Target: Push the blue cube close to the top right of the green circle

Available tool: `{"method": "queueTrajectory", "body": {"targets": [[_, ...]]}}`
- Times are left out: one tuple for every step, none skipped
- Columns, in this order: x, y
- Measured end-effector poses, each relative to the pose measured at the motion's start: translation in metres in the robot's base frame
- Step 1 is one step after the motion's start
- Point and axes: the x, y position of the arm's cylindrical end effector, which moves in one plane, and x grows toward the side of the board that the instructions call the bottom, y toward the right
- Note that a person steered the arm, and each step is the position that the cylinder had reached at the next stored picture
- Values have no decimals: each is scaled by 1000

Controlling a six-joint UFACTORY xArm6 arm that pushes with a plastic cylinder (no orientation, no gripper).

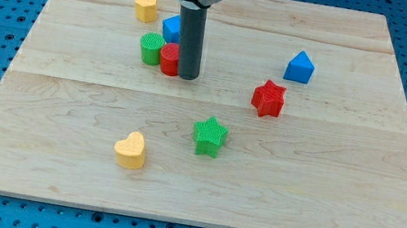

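wooden tabletop [339, 195] over blue pegboard. no claw shows; my tip [187, 76] touches the red cylinder [169, 59]. blue cube [172, 28] sits just top-right of the green circle [151, 48]. probably light, stiff, slides easily; push a flat face.

My tip [187, 76] stands just right of the red cylinder [168, 59], which touches the green circle [151, 48] on its left; the blue cube [171, 27] sits just above both.
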Motion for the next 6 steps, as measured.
{"method": "queueTrajectory", "body": {"targets": [[-6,-9],[-11,-6],[-23,14],[-73,54],[-104,32],[-106,-19]]}}
